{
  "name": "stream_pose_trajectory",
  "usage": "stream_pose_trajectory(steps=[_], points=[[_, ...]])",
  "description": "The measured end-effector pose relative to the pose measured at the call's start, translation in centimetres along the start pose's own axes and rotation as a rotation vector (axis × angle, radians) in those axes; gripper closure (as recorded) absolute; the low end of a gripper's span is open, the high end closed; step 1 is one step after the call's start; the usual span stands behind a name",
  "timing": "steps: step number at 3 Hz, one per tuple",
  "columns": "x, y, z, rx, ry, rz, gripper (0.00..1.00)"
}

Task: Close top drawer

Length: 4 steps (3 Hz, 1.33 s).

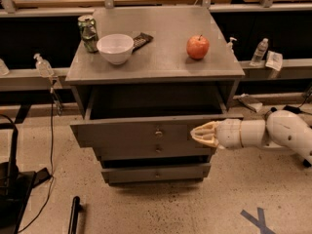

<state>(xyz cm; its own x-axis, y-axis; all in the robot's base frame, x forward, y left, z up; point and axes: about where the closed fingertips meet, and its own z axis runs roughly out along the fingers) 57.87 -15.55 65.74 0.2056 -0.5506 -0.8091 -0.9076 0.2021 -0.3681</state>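
Because the top drawer (126,133) stands pulled out to the near side under the worktop (161,57), the gripper (199,134) is at the right end of its front, jaws narrow and holding nothing, probably to push it in.

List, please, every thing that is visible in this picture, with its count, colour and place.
cabinet: one, grey, centre
top drawer: one, grey, standing open
lower drawers: two, grey, under the top drawer
bowl: one, white, cabinet top, left
can: one, green, left of the bowl, further back
dark flat item: one, right of the bowl, kind unclear
apple: one, red, cabinet top, right
bottles: at least three, clear, on side ledges
tape cross: one, blue, floor, lower right
arm: one, white, from the right
gripper: one, cream, at the top drawer's front, right end
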Motion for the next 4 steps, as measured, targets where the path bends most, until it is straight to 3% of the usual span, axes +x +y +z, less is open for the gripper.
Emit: stream_pose_trajectory(steps=[1,2,4], points=[[1.4,-1.3,3.4,-0.101,-0.044,-0.020,1.00],[1.8,-2.0,4.6,-0.129,-0.044,-0.023,1.00],[3.3,-4.5,8.6,-0.109,0.030,0.080,1.00]])
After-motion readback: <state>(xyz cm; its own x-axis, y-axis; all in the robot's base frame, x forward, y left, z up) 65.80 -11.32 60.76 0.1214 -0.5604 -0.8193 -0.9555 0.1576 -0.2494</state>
